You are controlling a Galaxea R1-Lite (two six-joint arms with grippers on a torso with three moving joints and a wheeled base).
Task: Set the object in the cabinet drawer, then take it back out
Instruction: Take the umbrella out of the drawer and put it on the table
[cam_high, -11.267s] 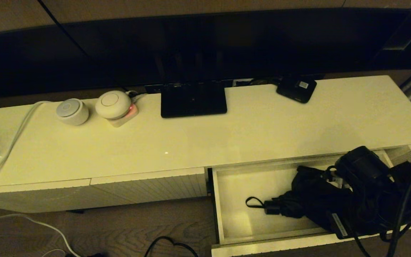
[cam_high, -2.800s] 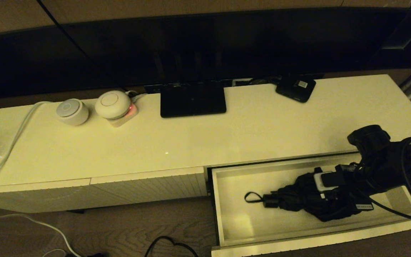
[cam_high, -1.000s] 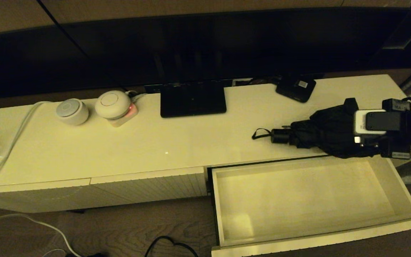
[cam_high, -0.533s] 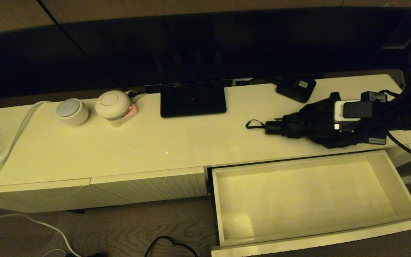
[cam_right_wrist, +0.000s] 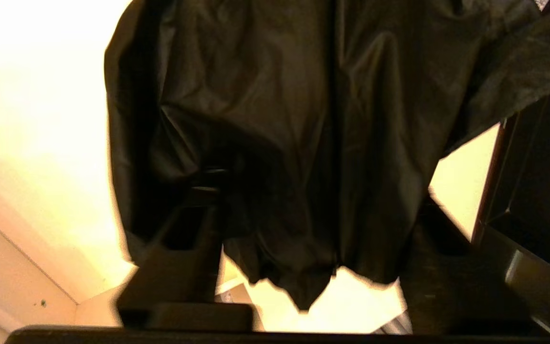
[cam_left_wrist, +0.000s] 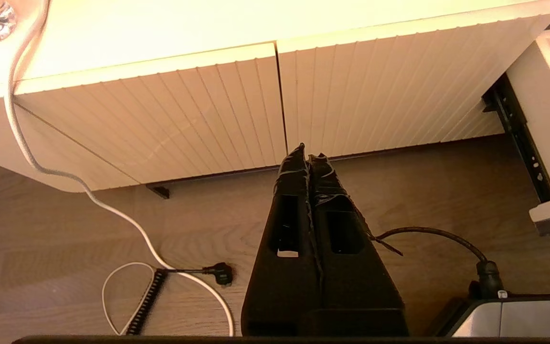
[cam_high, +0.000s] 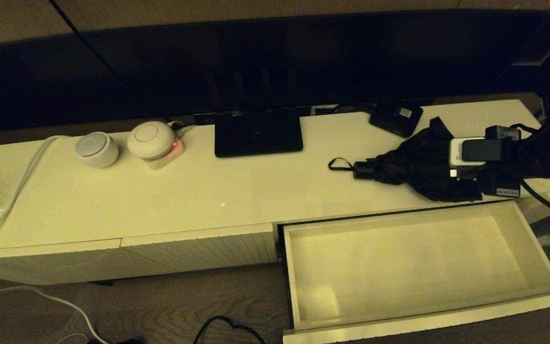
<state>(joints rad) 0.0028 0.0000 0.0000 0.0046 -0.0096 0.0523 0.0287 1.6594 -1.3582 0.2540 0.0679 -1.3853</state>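
The object, a black folding umbrella [cam_high: 413, 167], lies on the cabinet top at the right, behind the drawer, with its handle and wrist loop pointing left. My right gripper [cam_high: 451, 172] reaches in from the right and stands open, its fingers spread to either side of the loose fabric [cam_right_wrist: 280, 119]. In the right wrist view the right gripper [cam_right_wrist: 313, 200] has black cloth hanging between its fingers. The cabinet drawer [cam_high: 423, 322] is pulled out below, and nothing lies in it. My left gripper [cam_left_wrist: 307, 157] is shut, low in front of the ribbed panels.
A flat black stand [cam_high: 258, 136] and a small black box [cam_high: 396, 116] sit at the back of the cabinet top. Two round white devices [cam_high: 96, 149] stand at the back left. A white cable [cam_high: 22, 177] trails off the left end to the floor.
The umbrella, held on the cabinet top a second ago, still rests there. The right gripper's fingers have parted around it. Before that, it lay in the drawer.
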